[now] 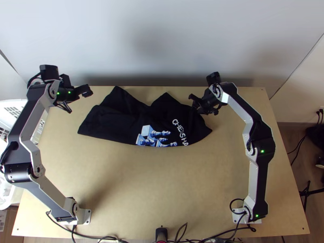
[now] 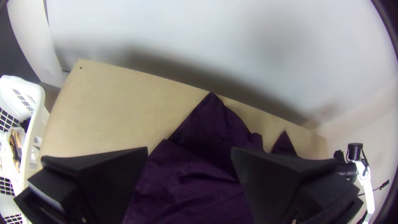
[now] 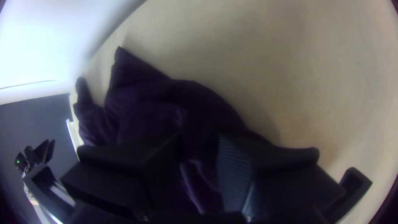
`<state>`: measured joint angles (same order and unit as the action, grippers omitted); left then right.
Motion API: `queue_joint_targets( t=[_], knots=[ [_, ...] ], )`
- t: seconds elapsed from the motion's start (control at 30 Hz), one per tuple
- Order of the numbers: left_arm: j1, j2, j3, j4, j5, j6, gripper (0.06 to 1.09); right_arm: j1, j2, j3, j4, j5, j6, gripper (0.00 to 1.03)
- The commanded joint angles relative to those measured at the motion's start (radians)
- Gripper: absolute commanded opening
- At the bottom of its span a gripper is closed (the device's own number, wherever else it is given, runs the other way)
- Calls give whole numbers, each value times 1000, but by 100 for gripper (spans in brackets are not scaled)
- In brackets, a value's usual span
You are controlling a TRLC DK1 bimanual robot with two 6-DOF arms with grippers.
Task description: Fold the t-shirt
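One light wooden table (image 1: 154, 182) bears the black t-shirt (image 1: 117, 123), lying long and rumpled near the far edge, its underlying layers apparently uneven. The left gripper (image 2: 189, 150) stands off the shirt's left end, jaws spread wide, pinching nothing. The right gripper (image 3: 199, 137) is over the other end, its jaws parted more narrowly. Closing there could catch several layers and drag the heap crooked; lifting that end alone would likely twist it. The white-and-blue print (image 1: 153, 137) is partly swallowed by a fold. Dark cloth hides which edges are sleeves or hem, and whether the right fingertips touch fabric cannot be told.
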<state>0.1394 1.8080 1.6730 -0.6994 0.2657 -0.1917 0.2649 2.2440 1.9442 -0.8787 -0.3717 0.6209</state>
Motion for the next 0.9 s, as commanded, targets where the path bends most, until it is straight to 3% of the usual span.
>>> queue_joint_targets(
  t=[0.0, 0.4, 0.87],
  knots=[
    [16, -21, -27, 5, 0, 29, 104, 4, -60, -16, 24, 7, -41, 11],
    [-14, 76, 7, 64, 1, 8, 104, -98, -233, -194, -20, 10, -84, 9],
    [-187, 445, 369, 112, 0, -32, 104, -49, -373, -289, -34, 16, -144, 3]
  ],
)
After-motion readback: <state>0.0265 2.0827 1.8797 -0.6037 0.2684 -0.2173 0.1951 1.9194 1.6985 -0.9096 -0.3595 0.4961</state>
